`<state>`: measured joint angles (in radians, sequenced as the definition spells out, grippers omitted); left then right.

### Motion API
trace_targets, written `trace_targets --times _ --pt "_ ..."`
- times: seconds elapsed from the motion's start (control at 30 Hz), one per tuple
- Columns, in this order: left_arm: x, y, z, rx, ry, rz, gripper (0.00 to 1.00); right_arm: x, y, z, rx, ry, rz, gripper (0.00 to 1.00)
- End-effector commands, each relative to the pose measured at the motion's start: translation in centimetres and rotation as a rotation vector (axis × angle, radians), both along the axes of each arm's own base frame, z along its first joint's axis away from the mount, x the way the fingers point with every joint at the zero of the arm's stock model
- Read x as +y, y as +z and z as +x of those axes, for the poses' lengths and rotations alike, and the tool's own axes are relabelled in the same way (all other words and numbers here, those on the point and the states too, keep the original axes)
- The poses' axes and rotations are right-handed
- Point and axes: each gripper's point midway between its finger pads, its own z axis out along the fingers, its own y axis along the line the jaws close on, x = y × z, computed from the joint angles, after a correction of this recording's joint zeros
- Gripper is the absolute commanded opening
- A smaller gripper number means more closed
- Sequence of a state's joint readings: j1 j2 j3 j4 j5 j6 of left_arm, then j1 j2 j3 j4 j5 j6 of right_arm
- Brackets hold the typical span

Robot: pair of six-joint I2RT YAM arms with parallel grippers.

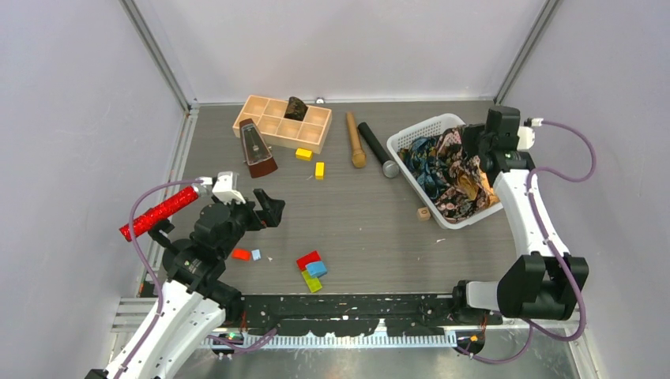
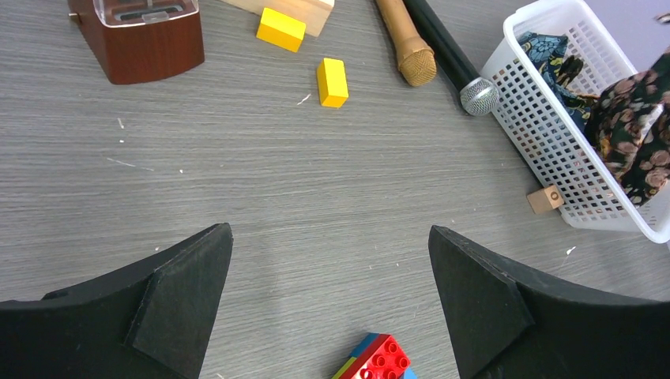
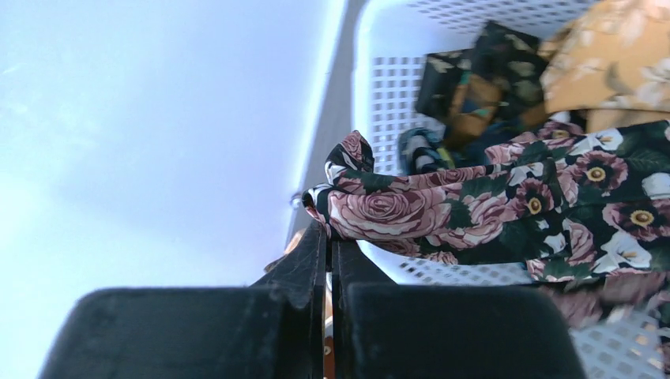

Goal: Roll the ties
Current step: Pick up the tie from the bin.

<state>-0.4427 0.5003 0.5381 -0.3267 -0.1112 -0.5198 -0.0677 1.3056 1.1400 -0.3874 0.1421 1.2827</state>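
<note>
Silky rose-print fabric is bunching where the right gripper (image 3: 326, 237), jaws closed, is pinching the tie (image 3: 387, 213) above the white basket (image 3: 387, 87), the left gripper (image 2: 330, 233) idling open; light, limp, slippery, likely best held near one end.

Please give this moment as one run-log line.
right gripper: shut on floral tie | left gripper: open over table | other ties: in basket

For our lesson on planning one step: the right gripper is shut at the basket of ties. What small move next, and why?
Probably a short lift upward. The right gripper looks shut on a fold of the rose-patterned tie, which lies tangled among other ties in the white basket; lifting should draw it free for rolling.
</note>
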Motion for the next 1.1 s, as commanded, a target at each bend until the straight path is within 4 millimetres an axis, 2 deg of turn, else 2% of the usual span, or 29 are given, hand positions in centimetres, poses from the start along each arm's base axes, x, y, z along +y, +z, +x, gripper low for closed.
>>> trace_targets --times 0.0,0.1,0.37,0.47,0.63,0.87,0.93,0.97,1.0,1.07 --pt "-0.1 2.6 0.3 -0.057 0.002 -0.036 0.98 1.8 5.2 0.0 -0.111 0.129 -0.048 0.00" --pt "0.0 2.8 0.3 -0.062 0.005 -0.036 0.98 2.6 7.4 0.0 -0.162 0.174 -0.060 0.00" --pt "0.0 3.0 0.3 -0.068 0.007 -0.037 0.98 6.3 12.8 -0.4 -0.271 0.352 -0.108 0.00" --pt "0.0 2.9 0.3 -0.069 0.007 -0.037 0.99 8.5 14.4 -0.9 -0.298 0.417 -0.138 0.00" --pt "0.0 3.2 0.3 -0.073 0.006 -0.039 0.98 10.8 17.4 -1.7 -0.352 0.495 -0.187 0.00" --pt "-0.1 3.7 0.2 -0.082 0.002 -0.048 0.98 15.9 20.9 -3.0 -0.402 0.654 -0.264 0.00" --pt "0.0 3.8 0.1 -0.083 0.004 -0.047 0.98 17.4 22.9 -3.6 -0.443 0.691 -0.280 0.00" --pt "0.0 3.9 0.1 -0.084 0.003 -0.047 0.98 18.5 22.9 -3.8 -0.444 0.715 -0.282 0.00" --pt "0.1 4.1 0.0 -0.087 0.004 -0.047 0.99 18.9 24.0 -4.2 -0.466 0.727 -0.291 0.01" --pt "0.1 4.3 -0.1 -0.092 0.004 -0.048 0.98 20.3 24.6 -4.3 -0.472 0.761 -0.304 0.01"
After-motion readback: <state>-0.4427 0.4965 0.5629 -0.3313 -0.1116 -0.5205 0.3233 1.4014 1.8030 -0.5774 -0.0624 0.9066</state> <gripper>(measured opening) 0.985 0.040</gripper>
